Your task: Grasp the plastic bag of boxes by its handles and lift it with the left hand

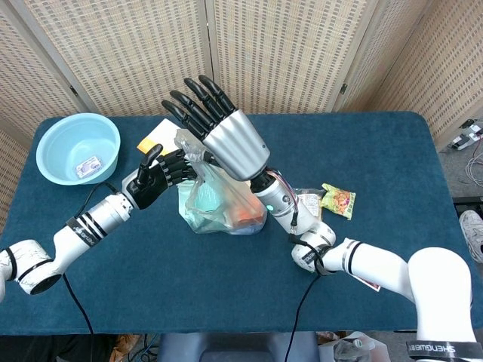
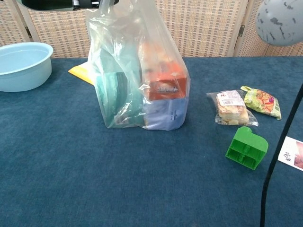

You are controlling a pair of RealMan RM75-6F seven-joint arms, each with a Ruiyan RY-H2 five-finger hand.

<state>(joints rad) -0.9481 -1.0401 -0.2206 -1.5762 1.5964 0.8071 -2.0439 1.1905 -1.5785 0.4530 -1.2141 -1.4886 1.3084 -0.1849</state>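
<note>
A clear plastic bag [image 1: 224, 207] holding a teal box, an orange box and a pale blue box stands on the blue table [image 1: 392, 151]. In the chest view the bag [image 2: 137, 80] rests on the cloth, its top drawn up and to the left. My left hand [image 1: 157, 178] has its dark fingers curled round the bag's handles [image 1: 186, 151], thumb raised. My right hand [image 1: 224, 133] hovers just above the bag's top, fingers spread, holding nothing. The chest view shows a dark part of the left arm [image 2: 52, 4] and a grey part of the right arm at the top edge.
A light blue bowl [image 1: 78, 148] with a small card in it sits far left. A yellow packet [image 1: 153, 138] lies behind the bag. Two snack packets [image 2: 246, 106], a green block [image 2: 246, 147] and a printed card [image 2: 293, 153] lie right of the bag.
</note>
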